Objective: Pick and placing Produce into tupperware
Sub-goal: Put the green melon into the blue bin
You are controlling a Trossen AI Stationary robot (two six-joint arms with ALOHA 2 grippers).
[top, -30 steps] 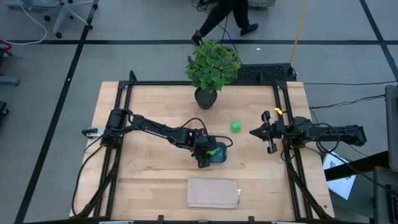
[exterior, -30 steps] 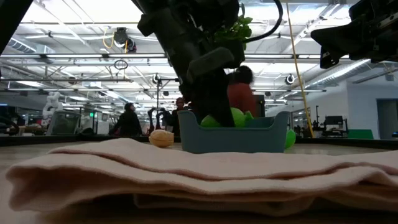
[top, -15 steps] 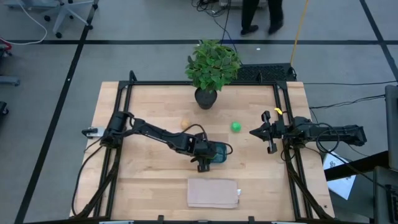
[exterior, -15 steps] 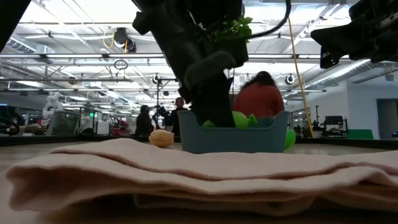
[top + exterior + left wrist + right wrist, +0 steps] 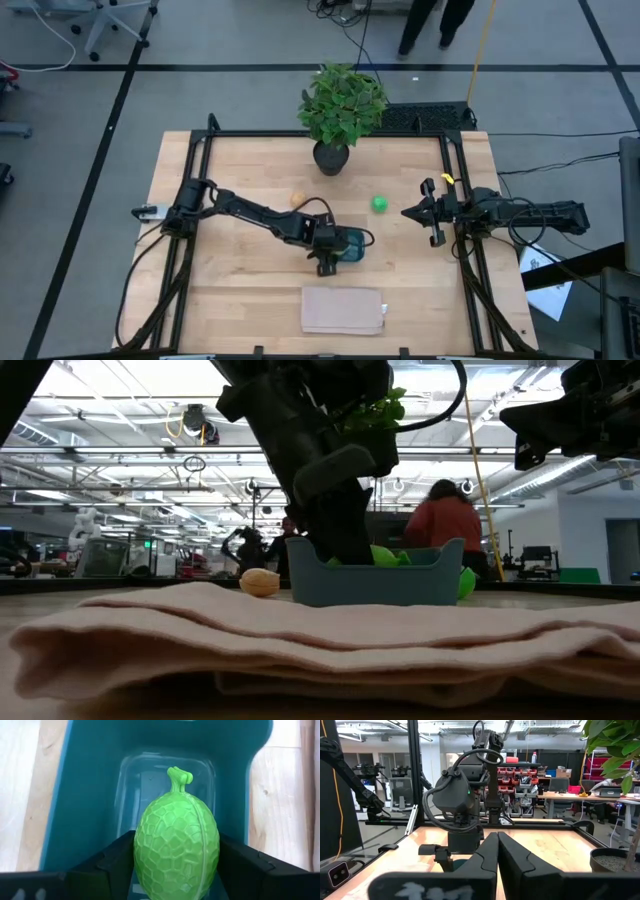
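The teal tupperware stands mid-table, seen from the side in the low view. My left gripper reaches slanting down into it, shut on the yellow-green scaly fruit, whose stem points sideways. The fruit's top shows above the rim. The green ball and the tan-orange egg-like piece rest on the table beyond it. My right gripper waits shut at the right edge. My left gripper pinches the fruit's two broad sides between its two fingers, around the thick body, away from the stem. The fingers come slanting down from the table's left. The fruit is held on its side inside the tupperware; I cannot tell whether it touches the floor.
A leafy potted plant stands at the far middle. A folded beige cloth lies at the near edge, filling the foreground of the low view. People move in the room beyond the table.
My left arm has swung a little toward the near edge, uncovering the tan-orange piece behind it. The fruit has sunk slightly lower inside the tupperware, still held.
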